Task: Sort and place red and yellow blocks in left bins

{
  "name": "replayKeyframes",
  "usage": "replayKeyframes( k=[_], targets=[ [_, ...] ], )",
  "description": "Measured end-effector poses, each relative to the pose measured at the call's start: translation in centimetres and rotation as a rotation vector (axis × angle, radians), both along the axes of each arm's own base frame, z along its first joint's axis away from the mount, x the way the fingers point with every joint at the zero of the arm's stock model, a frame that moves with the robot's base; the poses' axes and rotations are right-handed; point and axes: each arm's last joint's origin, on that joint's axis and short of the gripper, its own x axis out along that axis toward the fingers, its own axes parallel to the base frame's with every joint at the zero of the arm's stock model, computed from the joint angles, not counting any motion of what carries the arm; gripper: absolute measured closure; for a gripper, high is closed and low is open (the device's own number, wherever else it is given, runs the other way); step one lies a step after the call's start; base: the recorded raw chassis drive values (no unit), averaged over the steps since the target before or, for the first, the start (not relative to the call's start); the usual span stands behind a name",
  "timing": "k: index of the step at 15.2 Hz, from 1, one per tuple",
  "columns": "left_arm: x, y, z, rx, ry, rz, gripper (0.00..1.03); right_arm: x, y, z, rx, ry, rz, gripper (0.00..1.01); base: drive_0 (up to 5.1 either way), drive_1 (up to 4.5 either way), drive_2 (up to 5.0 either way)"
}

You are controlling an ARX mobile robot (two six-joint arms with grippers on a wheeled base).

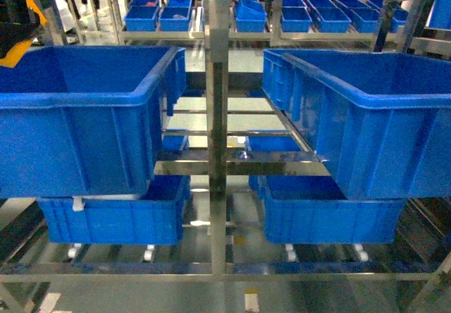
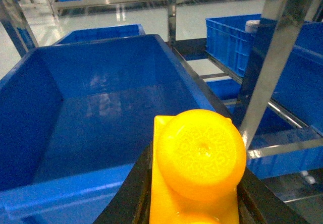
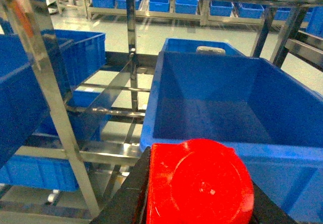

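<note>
Grippers both grasp cargo: the left gripper (image 2: 194,204) clenches the yellow stepped brick (image 2: 197,166) just before the near rim of the left blue crate (image 2: 75,133), apparently poised for dropping in. The right gripper (image 3: 197,209) clamps the red block (image 3: 199,183) before the right crate (image 3: 227,108), probably waiting its turn.

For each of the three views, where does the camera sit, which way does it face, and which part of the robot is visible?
Head: on the robot, facing the steel rack; the left arm shows top left.
Left wrist: before the left bin, looking in; the left gripper holds the yellow block.
Right wrist: before the right bin; the right gripper holds the red block.
Shared: head and wrist views show both bins.
</note>
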Motion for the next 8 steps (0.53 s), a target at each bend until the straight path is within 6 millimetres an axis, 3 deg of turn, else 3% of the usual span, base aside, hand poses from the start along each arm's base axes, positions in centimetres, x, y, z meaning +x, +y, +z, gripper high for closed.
replayKeyframes(
  k=[7,8],
  targets=[
    [0.01,0.0,0.06,-0.001,-0.006,-0.001,0.75,0.01,0.0,0.04,0.0,-0.003,-0.001,0.74,-0.1,3.97,-4.2],
    [0.1,-0.01,-0.18,0.0,0.005,0.0,0.75,0.04,0.0,-0.1,-0.001,0.006,-0.001,0.74,0.0,0.0,0.0]
  ],
)
